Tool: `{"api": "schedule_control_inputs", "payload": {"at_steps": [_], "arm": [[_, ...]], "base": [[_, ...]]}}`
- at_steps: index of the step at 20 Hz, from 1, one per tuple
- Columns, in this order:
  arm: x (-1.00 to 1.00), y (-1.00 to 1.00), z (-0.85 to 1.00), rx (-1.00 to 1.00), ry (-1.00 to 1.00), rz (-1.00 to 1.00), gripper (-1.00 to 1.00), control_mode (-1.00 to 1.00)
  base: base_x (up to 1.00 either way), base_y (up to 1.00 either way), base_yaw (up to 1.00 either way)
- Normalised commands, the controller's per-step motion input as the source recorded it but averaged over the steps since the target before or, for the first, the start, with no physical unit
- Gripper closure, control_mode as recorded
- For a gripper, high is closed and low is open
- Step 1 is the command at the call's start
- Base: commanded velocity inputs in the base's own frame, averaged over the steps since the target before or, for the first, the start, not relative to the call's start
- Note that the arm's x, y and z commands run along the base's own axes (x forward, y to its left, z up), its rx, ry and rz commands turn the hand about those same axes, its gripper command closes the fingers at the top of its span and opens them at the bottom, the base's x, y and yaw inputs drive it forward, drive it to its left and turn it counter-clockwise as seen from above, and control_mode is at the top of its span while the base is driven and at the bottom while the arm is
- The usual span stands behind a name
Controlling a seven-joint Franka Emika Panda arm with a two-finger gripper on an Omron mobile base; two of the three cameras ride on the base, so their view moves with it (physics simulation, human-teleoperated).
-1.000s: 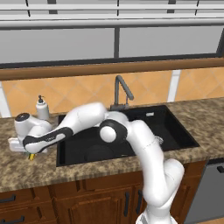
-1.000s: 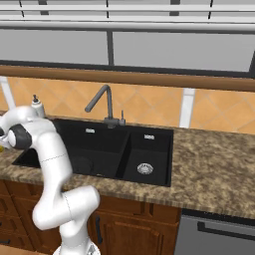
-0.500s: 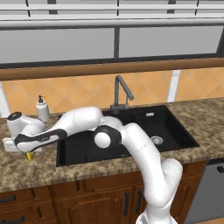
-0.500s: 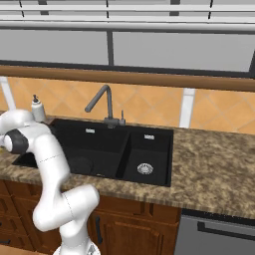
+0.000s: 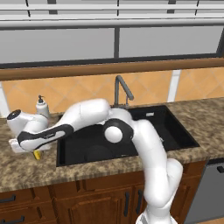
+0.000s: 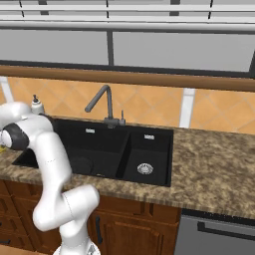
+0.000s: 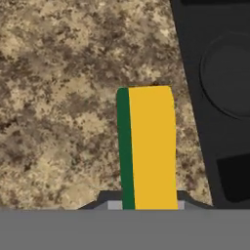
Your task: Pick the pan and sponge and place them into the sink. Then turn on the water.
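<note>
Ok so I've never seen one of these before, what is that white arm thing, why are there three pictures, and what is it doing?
It is a robot arm in a simulated kitchen. Two pictures come from cameras behind it, left and right, looking over the stone counter and black sink. The third looks from the hand itself. The gripper is down at the counter left of the sink, its jaws shut on the sponge, which is yellow with a green side. The pan lies in the sink. A soap bottle stands behind.
</note>
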Motion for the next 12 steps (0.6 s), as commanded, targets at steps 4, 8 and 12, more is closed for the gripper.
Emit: {"api": "schedule_control_inputs", "payload": {"at_steps": [4,8,12], "arm": [[-0.31,-1.0,0.27,0.02,-0.21,0.0,1.0,-1.0],[-0.06,-1.0,0.59,0.06,-0.2,0.0,1.0,-1.0],[0.01,-1.0,0.4,0.13,-0.02,0.0,1.0,-1.0]], "base": [[0.0,0.0,0.0],[0.0,0.0,0.0],[0.0,0.0,0.0]]}}
